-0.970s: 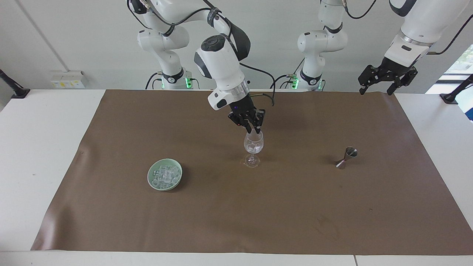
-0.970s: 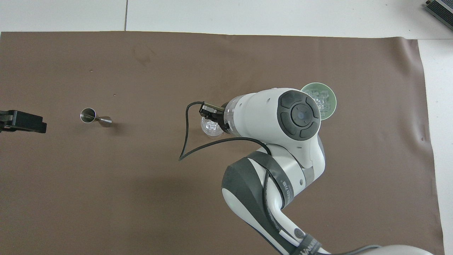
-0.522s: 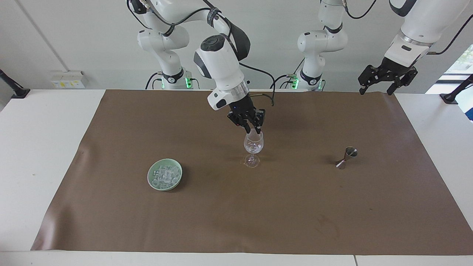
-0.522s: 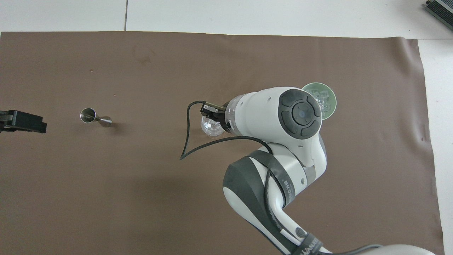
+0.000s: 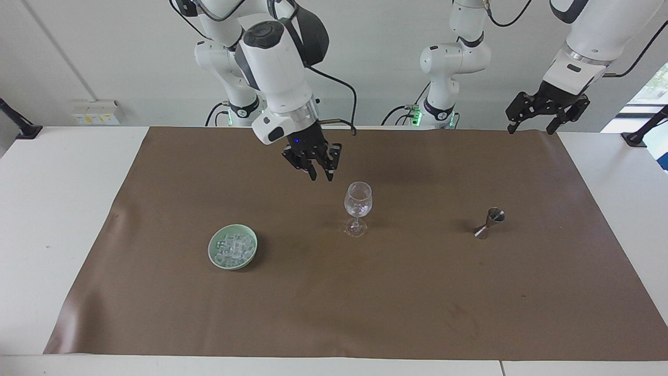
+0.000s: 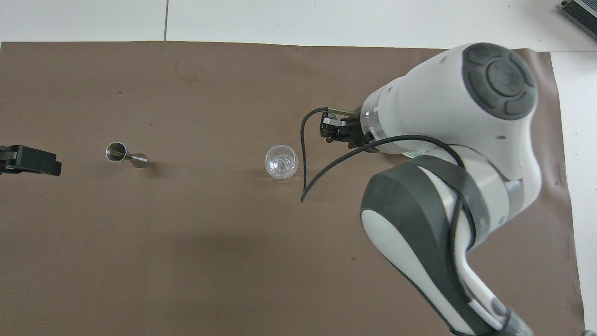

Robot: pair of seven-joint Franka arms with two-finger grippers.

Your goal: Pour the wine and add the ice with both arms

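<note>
Clear ice (image 5: 233, 248) heaped in pale green dish (image 5: 214, 257) toward right arm's end of table (image 5: 68, 209); some cubes in wine glass (image 5: 358, 201). Right claw (image 5: 319, 176) raised over brown mat (image 5: 365, 303) between glass and dish, fingers slightly apart, empty. Left claw (image 5: 537, 124) waits, fingers apart, over mat edge. Jigger (image 5: 489, 223) stands upright. Risk: sideways swing clips rim, topples glass.

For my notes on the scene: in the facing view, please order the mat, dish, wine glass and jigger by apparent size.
1. Mat, by far the largest.
2. Dish.
3. Wine glass; taller than the dish but narrower, so these two are close.
4. Jigger, smallest.
</note>
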